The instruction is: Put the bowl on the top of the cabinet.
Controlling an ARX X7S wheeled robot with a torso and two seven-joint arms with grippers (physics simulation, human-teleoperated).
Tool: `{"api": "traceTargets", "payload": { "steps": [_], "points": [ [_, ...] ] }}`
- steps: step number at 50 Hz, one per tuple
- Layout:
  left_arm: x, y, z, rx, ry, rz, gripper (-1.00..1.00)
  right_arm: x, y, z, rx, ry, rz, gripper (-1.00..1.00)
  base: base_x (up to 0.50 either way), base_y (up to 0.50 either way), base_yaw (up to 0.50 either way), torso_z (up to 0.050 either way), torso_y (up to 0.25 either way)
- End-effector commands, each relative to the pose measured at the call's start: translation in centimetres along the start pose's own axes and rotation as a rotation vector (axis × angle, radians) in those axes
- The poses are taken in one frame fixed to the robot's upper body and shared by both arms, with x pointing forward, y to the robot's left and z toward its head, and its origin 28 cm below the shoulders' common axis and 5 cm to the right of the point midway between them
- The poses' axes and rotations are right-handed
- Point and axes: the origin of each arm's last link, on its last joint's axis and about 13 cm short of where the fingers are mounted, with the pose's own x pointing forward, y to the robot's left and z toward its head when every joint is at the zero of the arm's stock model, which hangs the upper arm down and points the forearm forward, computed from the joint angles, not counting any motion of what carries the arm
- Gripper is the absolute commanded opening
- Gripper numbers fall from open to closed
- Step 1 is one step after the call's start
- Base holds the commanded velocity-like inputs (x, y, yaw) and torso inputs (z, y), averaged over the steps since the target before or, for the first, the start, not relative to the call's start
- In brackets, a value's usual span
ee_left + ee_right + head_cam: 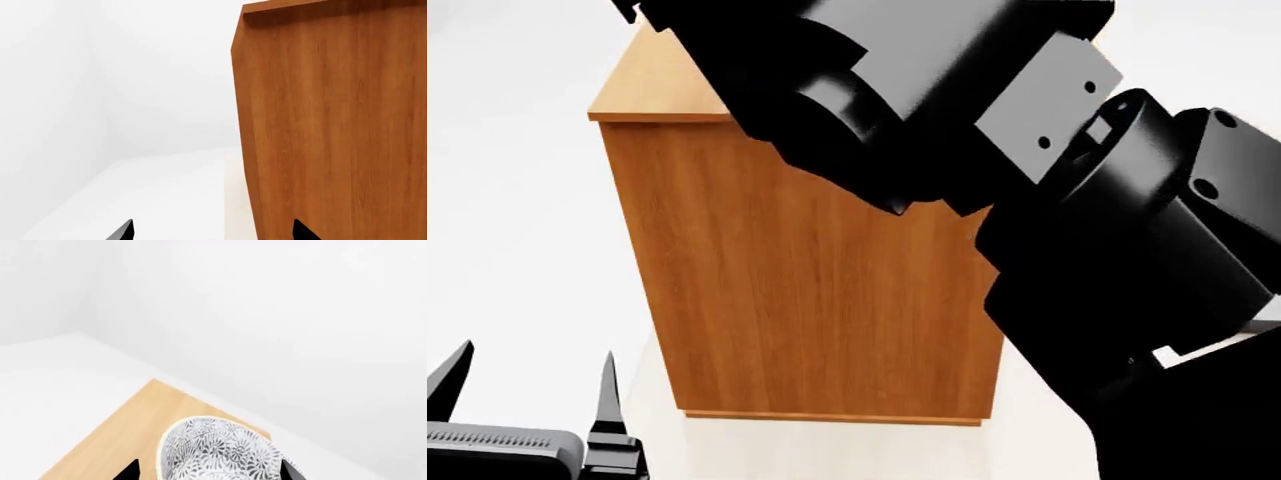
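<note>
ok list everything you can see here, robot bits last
cabinet: one, orange-brown wood grain with a paler top, standing on the floor ahead of the robot
bowl: one, white with grey floral pattern, over the cabinet's top in the right wrist view, between the right gripper's fingertips
floor: white, around the cabinet
walls: white, behind the cabinet
left gripper: one, black, low beside the cabinet, nothing between its fingertips
right arm: one, black, raised across the cabinet's top
right gripper: only black fingertips show, either side of the bowl
</note>
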Motion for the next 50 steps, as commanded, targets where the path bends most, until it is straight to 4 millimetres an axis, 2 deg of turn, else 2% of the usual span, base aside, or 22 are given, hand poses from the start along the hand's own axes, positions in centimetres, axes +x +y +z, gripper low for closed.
{"api": "traceTargets", "payload": {
  "steps": [1, 13, 25, 36, 42, 50],
  "points": [
    [0.0, 0.0, 0.0, 0.0, -0.002, 0.0, 1.0, -1.3, -1.3, 1.3, 0.003, -0.038, -0.022, 1.0, 0.0, 0.0, 0.0, 0.0, 0.0],
    [-0.1, -0.1, 0.1, -0.001, -0.006, -0.003, 1.0, -3.1, -2.4, 2.7, -0.002, -0.075, -0.034, 1.0, 0.0, 0.0, 0.0, 0.0, 0.0],
    [-0.1, 0.0, 0.3, -0.003, -0.01, -0.001, 1.0, -6.6, -4.4, 4.8, -0.011, -0.168, -0.094, 1.0, 0.0, 0.0, 0.0, 0.0, 0.0],
    [-0.1, -0.1, 0.6, 0.001, -0.019, -0.005, 1.0, -10.7, -5.9, 2.7, -0.023, -0.218, -0.182, 1.0, 0.0, 0.0, 0.0, 0.0, 0.0],
    [-0.1, -0.2, 0.8, 0.004, -0.022, -0.004, 1.0, -13.6, -5.2, -0.1, -0.07, -0.266, -0.171, 1.0, 0.0, 0.0, 0.0, 0.0, 0.0],
    [-0.1, -0.1, 0.9, 0.005, -0.026, 0.0, 1.0, -14.7, -5.6, -3.7, -0.059, -0.249, -0.193, 1.0, 0.0, 0.0, 0.0, 0.0, 0.0]
  ]
}}
